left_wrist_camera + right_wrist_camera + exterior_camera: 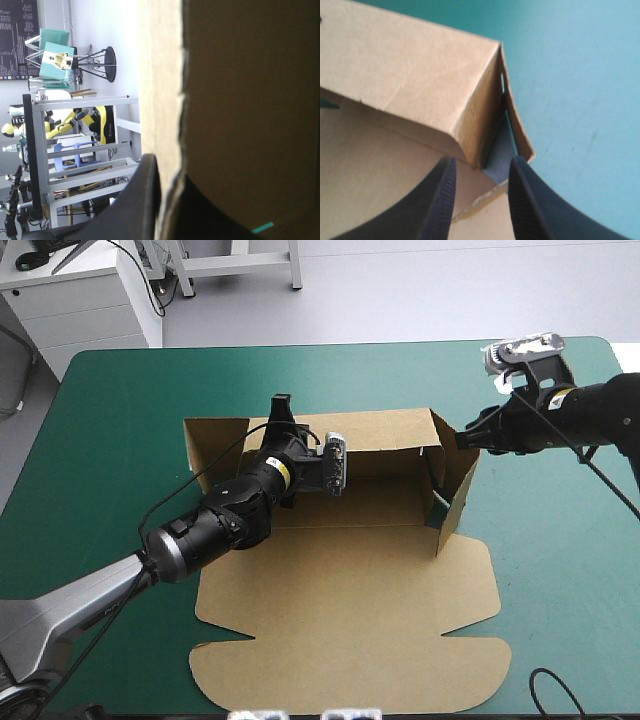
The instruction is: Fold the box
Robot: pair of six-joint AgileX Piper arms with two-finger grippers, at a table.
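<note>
High view: the brown box [300,590] lies in the middle of the table, on the teal-green cover [110,420], half formed into a tray. The tray's long axis runs left to right, parallel to the table's far edge. The back wall [385,428] stands raised along the far side, and the right side wall [458,490] is also up, leaning a little outward. The lid [350,650] lies flat and points toward the table's near edge, its rounded flaps nearest the camera. The left gripper [282,405] reaches in over the tray floor to the top edge of the back wall, left of its middle. The right gripper [462,437] comes from the right to the tray's far right corner.

Left wrist view: the left gripper [167,205] is clamped on the box [240,100]. The board's edge runs between one black finger [142,200] and a dark shape on the other side.

Right wrist view: the right gripper [483,161] is released, its fingers [442,200] a little apart. The corner of the box [410,75] sits just ahead of the tips, where back wall and side wall meet with a narrow gap. Bare cover [580,75] lies beyond.
</note>
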